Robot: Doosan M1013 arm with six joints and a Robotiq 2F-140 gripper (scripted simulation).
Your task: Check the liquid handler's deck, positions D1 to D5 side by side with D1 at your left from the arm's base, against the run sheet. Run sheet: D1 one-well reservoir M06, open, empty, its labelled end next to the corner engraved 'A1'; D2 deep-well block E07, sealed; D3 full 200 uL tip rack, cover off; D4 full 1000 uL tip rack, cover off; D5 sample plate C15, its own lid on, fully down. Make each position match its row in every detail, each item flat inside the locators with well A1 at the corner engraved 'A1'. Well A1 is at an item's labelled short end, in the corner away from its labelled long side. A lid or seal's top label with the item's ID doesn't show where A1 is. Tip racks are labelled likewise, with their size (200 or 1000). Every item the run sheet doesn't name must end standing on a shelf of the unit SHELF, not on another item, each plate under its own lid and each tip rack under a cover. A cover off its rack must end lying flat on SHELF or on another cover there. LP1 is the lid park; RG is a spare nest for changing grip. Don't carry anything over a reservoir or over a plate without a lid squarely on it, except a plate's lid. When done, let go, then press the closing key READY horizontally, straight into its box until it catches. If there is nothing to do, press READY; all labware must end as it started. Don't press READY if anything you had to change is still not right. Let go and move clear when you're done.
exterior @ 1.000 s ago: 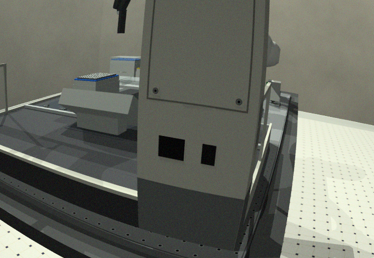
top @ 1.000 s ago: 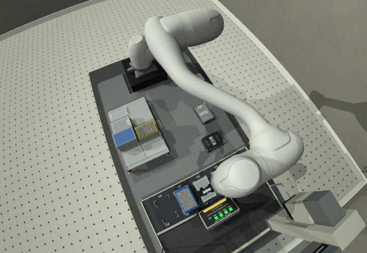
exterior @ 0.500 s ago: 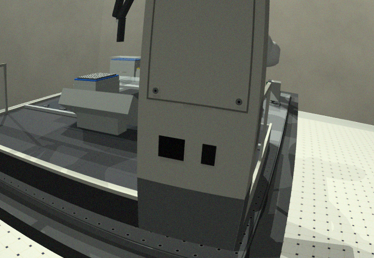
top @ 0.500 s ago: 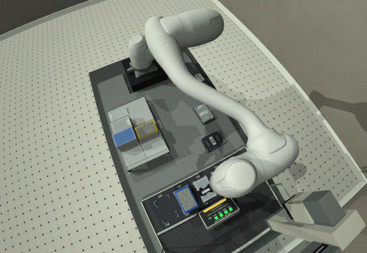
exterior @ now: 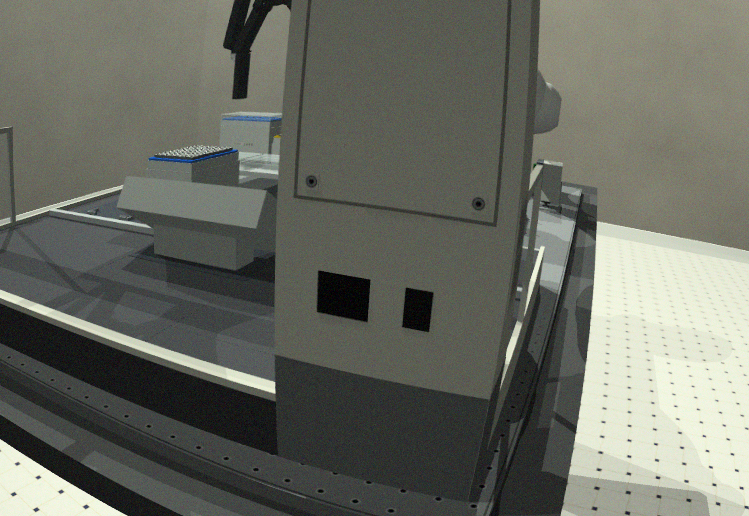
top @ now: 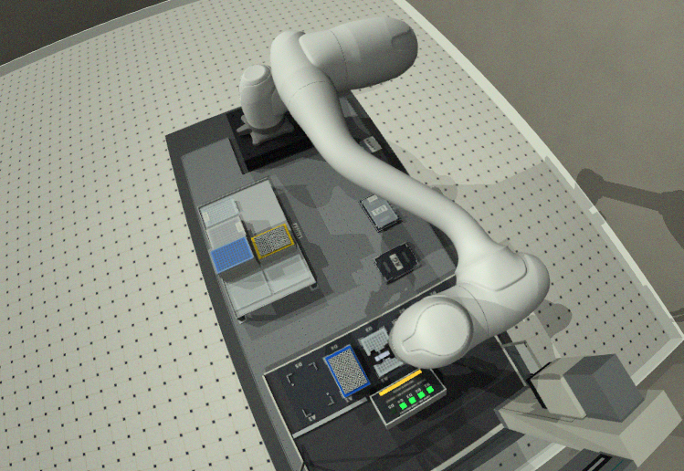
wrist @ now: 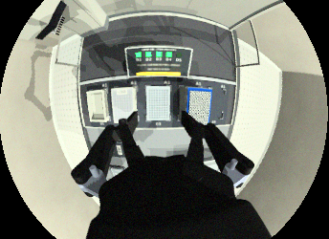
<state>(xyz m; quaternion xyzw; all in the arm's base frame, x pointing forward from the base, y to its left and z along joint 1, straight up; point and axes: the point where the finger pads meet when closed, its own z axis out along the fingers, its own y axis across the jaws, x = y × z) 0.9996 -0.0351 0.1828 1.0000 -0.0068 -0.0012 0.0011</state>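
Note:
My gripper [wrist: 159, 117] [exterior: 240, 85] is open and empty. It hangs high above the deck [top: 310, 388], over the middle positions. In the wrist view the deck row shows a pale reservoir [wrist: 96, 106] at the left, a pale block [wrist: 122, 103] beside it, a white tip rack [wrist: 159, 102] [top: 373, 338] between my fingers, and a blue-rimmed tip rack [wrist: 199, 104] [top: 346, 370] [exterior: 193, 153]. The position past the blue-rimmed rack holds nothing. In the top view my arm's wrist [top: 436, 332] hides the two other deck positions and my fingers.
The SHELF unit [top: 292, 274] holds a blue-covered rack [top: 230, 256], a yellow-rimmed tip rack [top: 271, 240] and two pale lidded items [top: 221, 220]. A plate [top: 380, 212] and a black nest [top: 395, 261] lie mid-table. A panel with green lights [top: 407, 398] [wrist: 159, 56] fronts the deck. A grey tower [exterior: 399, 182] blocks the exterior view.

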